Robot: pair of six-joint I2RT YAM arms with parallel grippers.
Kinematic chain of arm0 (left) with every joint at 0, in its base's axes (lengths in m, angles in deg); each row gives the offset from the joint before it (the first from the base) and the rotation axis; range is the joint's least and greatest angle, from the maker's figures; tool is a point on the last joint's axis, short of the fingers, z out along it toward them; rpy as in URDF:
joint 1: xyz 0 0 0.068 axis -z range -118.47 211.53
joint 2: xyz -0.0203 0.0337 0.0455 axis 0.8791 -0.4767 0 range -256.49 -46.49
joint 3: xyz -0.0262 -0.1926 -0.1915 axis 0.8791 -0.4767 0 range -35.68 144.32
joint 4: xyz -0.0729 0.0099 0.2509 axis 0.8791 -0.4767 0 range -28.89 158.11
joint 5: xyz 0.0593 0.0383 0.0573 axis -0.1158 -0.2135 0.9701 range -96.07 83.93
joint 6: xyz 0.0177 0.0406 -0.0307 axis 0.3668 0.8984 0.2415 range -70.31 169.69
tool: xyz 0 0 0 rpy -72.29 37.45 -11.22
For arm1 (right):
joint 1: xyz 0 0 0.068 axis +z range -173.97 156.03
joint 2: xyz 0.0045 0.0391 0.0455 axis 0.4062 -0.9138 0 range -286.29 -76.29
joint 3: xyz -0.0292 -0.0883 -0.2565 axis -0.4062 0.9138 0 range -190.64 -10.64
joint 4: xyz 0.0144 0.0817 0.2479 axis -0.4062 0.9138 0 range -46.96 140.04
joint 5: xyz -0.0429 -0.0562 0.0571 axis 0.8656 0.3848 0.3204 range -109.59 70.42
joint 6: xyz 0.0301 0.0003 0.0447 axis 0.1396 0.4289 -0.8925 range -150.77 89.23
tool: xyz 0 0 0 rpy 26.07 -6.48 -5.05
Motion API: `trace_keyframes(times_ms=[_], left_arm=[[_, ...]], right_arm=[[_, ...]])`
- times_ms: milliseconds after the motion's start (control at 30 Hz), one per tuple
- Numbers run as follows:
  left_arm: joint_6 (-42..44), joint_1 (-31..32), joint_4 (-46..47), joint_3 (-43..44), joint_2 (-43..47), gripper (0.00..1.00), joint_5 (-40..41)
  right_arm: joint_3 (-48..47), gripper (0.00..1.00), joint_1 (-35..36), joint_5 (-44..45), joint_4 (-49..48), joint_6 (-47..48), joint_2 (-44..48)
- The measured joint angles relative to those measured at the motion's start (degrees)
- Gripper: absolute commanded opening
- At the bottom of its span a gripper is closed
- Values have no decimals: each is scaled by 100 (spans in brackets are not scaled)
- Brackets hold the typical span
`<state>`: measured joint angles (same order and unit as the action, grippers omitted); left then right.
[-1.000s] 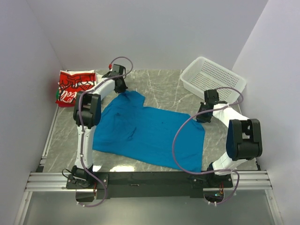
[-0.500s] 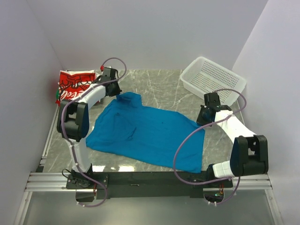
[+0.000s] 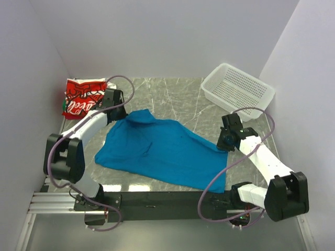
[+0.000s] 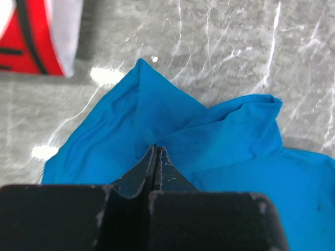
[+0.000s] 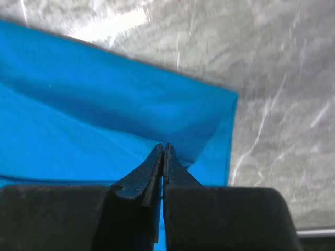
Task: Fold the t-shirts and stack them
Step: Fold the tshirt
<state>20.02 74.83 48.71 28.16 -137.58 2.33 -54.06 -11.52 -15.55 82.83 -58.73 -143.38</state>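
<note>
Nearest the arm bases I have the plain bright-blue cotton t-shirt. It lies unfolded and rumpled across the middle of the grey marble-patterned table, with its near hem running slantwise towards the right.

On the right, the right gripper sits low at the shirt's right edge. Its wrist view shows me the two black fingers pressed together with a fold of blue cloth caught at their tips. The grip is just inside a corner of the fabric, with bare marble beyond.

Farther back on the left, the left gripper is down at the shirt's far-left corner. Its own camera shows me the fingers closed tight on the blue cloth, which rises in ridges that fan away from the tips.

Past that, at the far-left corner of the table, rests the folded red-and-white t-shirt with white script lettering, near the blue one but not touching it. At the far right stands the white perforated plastic basket, set at an angle to the table edge and well apart from both shirts.
</note>
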Motion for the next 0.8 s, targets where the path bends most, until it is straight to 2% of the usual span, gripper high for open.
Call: trace_keyframes(times_ms=[267,533,800], left_arm=[[227,0,-109,-667,1117,0,74],[415,0,-527,-1161,2365,0,313],[444,0,-890,-1622,3121,0,501]], right_arm=[[160,0,245,319,496,-291,595],[133,0,258,599,876,-326,612],[129,0,273,616,1147,-297,614]])
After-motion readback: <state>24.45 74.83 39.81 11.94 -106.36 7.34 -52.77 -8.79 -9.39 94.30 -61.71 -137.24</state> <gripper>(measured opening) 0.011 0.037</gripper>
